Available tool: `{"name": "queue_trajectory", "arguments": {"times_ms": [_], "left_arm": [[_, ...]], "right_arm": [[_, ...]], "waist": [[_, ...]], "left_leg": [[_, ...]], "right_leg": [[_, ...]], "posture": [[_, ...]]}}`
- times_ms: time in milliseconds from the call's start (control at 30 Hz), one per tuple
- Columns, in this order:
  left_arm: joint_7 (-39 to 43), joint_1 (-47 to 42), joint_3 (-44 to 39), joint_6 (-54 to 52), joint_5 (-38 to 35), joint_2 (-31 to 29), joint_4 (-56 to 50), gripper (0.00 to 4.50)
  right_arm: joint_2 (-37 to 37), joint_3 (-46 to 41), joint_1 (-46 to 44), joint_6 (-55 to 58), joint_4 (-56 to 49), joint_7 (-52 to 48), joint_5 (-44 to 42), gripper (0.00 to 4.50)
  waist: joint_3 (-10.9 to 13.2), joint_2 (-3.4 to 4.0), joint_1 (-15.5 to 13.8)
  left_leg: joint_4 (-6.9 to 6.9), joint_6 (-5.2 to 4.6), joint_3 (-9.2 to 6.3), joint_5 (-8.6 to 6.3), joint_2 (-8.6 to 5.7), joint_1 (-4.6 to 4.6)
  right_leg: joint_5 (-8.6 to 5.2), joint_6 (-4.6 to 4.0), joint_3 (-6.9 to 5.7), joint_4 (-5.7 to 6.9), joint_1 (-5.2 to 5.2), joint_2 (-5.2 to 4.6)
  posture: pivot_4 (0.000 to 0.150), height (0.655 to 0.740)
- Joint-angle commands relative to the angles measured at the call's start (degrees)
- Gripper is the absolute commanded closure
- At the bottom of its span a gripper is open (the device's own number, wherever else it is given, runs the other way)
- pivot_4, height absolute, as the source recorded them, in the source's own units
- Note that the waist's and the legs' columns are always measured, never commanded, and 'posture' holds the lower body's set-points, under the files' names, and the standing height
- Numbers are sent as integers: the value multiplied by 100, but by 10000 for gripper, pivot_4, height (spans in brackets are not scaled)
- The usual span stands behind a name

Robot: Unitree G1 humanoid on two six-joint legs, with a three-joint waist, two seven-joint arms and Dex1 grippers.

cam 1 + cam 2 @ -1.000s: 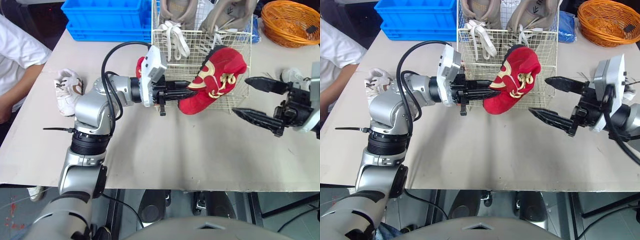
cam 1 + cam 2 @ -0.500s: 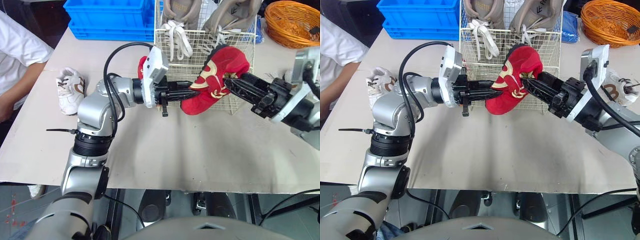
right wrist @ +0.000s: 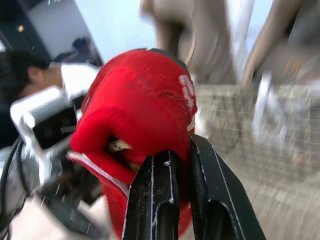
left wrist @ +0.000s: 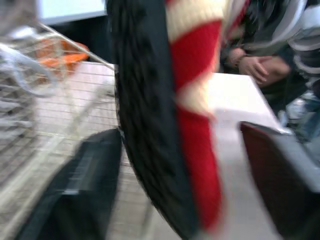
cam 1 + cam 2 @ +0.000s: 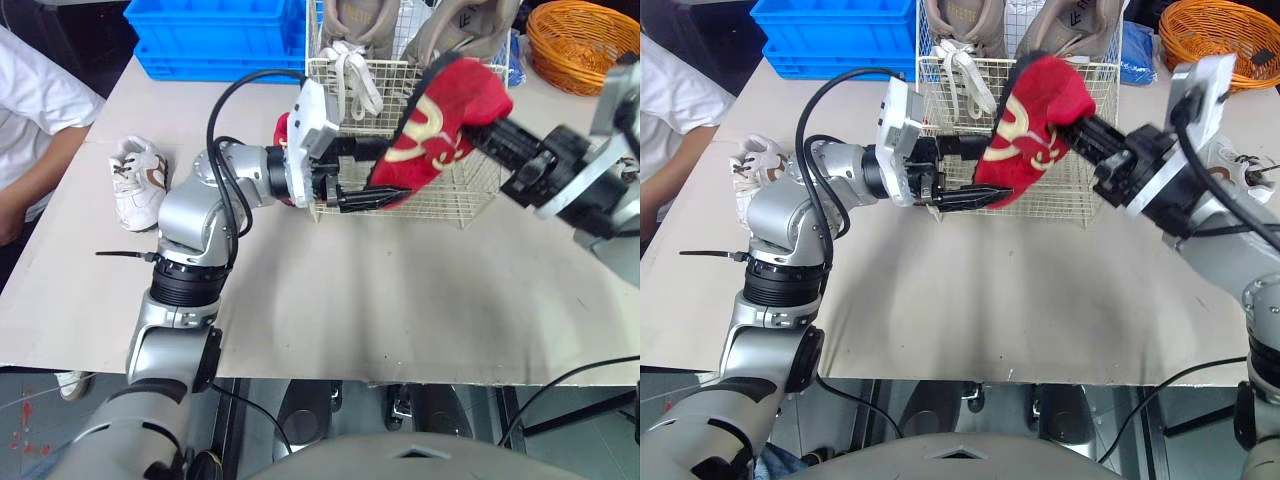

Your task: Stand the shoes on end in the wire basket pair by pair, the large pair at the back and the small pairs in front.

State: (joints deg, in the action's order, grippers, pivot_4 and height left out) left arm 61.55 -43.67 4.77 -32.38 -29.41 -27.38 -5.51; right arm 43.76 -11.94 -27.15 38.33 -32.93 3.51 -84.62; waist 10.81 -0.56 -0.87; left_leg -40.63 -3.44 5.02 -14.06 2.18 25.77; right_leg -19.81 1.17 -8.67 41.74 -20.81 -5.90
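While the right pincer (image 3: 180, 155) clamps the red shoe (image 5: 440, 120) at its opening, black sole and cream swirl showing, shoe tilted in the air at the wire basket's (image 5: 470, 185) front, left pincer (image 5: 372, 173) spread open astride its lower end, large grey pair (image 5: 360, 20) upright at the back.

A pale grey table (image 5: 330, 300) is spreading out beneath the left gripper (image 5: 378, 174) and the right gripper (image 5: 475, 128), and a grey floor (image 5: 565, 435) is showing past its near edge. A blue plastic crate (image 5: 215, 40) is sitting on the table beyond the left gripper, while an orange wicker basket (image 5: 585, 45) is resting beyond the right gripper. A person in a white shirt (image 5: 35, 120) is sitting at the table's side, well out from the left gripper.
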Motion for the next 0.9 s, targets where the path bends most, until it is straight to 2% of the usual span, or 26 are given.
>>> {"name": "queue_trajectory", "arguments": {"times_ms": [33, 267, 433, 600, 833, 867, 900], "left_arm": [[-61, -114, -320, 57, -55, -264, -222, 221], [-611, 23, -878, -447, -436, -635, -927, 221], [-954, 272, -1215, -880, -701, -957, -1392, 221], [-1315, 341, -1347, -972, -723, -1034, -1518, 221], [-1474, 455, -1287, -985, -780, -1096, -1643, 221], [-1486, 459, -1280, -981, -782, -1100, -1641, 0], [-1498, 464, -1278, -982, -787, -1104, -1637, 0]], "right_arm": [[-211, -354, -505, -335, 59, 508, -187, 45000], [-695, -263, -834, -598, 402, 1081, 1040, 45000], [-527, 286, -447, -339, 578, 463, 2383, 45000], [-939, 434, -362, 251, 862, 816, 2451, 45000], [-1025, 336, -375, 807, 917, 847, 2728, 45000], [-1039, 294, -376, 855, 913, 849, 2743, 38564], [-1039, 246, -375, 887, 906, 848, 2761, 35831]], "waist": [[0, 0, 6], [0, 1, -7], [0, 2, 9], [1, 4, 11], [1, 3, -3], [1, 3, -4], [1, 3, -3]], "left_leg": [[6, 0, 4, 0, 0, -1], [30, 2, 12, 1, -1, 3], [32, 2, 15, 1, -2, -1], [32, 7, 16, 4, 0, -3], [32, 7, 15, 4, -3, 1], [32, 7, 14, 4, -3, 1], [32, 7, 14, 4, -3, 0]], "right_leg": [[0, 0, 2, -1, -3, 0], [0, 0, 7, -15, -15, -2], [0, 1, 11, -14, -15, -2], [0, 0, 13, -7, -17, 0], [0, 1, 12, -13, -17, -1], [-1, 1, 12, -13, -17, -1], [-1, 1, 12, -12, -17, -1]], "posture": [[1500, 6860], [1500, 6860], [1500, 6860], [1500, 6860], [1500, 6860], [1500, 6860], [1500, 6860]]}}
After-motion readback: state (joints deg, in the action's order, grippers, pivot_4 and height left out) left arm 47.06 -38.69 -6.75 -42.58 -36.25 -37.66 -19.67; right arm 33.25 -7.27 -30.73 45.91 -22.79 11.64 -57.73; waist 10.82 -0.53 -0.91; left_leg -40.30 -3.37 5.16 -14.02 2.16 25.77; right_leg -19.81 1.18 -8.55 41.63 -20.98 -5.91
